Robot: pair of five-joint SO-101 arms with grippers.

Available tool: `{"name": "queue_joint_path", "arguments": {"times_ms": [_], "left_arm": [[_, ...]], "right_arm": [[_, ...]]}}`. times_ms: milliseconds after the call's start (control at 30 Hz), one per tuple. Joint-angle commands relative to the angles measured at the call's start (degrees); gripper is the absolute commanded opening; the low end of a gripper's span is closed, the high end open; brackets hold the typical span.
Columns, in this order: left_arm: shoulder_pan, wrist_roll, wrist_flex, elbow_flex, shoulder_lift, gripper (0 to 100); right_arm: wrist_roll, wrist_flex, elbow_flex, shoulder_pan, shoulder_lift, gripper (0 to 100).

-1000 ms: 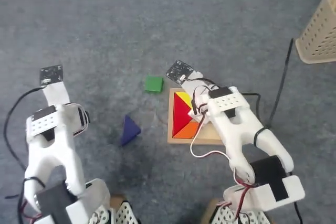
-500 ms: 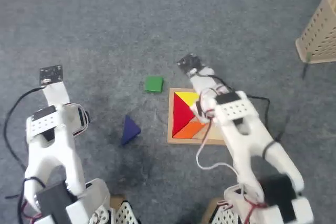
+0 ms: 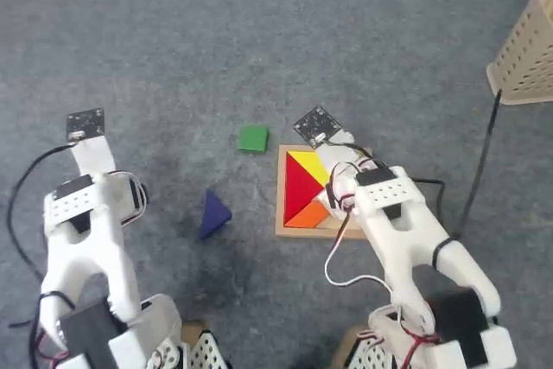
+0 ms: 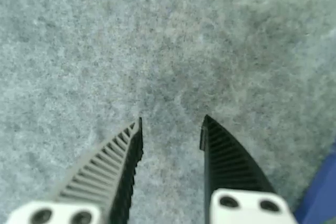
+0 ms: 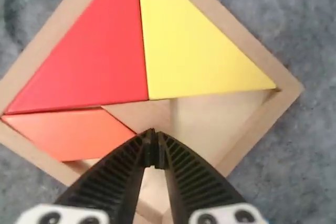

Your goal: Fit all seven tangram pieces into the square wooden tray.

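Note:
The square wooden tray (image 3: 352, 229) lies right of centre on the grey carpet. It holds a red triangle (image 3: 298, 186), a yellow triangle (image 3: 309, 164) and an orange piece (image 3: 306, 213). In the right wrist view the red triangle (image 5: 94, 61), yellow triangle (image 5: 189, 51) and orange piece (image 5: 68, 132) lie in the tray (image 5: 286, 85). My right gripper (image 5: 153, 142) hangs shut and empty over its bare wood. A green square (image 3: 253, 138) and a blue triangle (image 3: 212, 213) lie on the carpet left of the tray. My left gripper (image 4: 170, 129) stands open over bare carpet, with a blue piece (image 4: 321, 203) off to one side.
A beige perforated basket (image 3: 525, 45) stands at the far right edge. A black cable (image 3: 477, 162) runs down from it beside the right arm. Grey carpet stretches across the middle and back.
The right arm has swung its wrist to the right over the tray and a little towards me. The left arm and the loose pieces have kept still.

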Motion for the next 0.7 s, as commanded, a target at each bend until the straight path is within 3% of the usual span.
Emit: {"name": "queue_joint_path", "arguments": {"times_ms": [0, 200, 467, 667], "left_arm": [[0.4, -0.3, -1.1, -0.2, -0.4, 17], [0.4, -0.3, -1.1, -0.2, -0.4, 17], [1.5, -0.3, -1.1, 0.0, -0.4, 17], [1.6, -0.3, -2.6, 0.7, -0.5, 17]], "right_arm": [[1.3, -1.3, -3.8, -0.8, 3.1, 0.6], [3.1, -1.3, -4.3, -5.5, 4.7, 0.6], [0.5, -0.1, -3.6, -1.7, -4.8, 0.6], [-1.2, 0.3, -2.3, -3.1, -7.4, 0.6]]}}
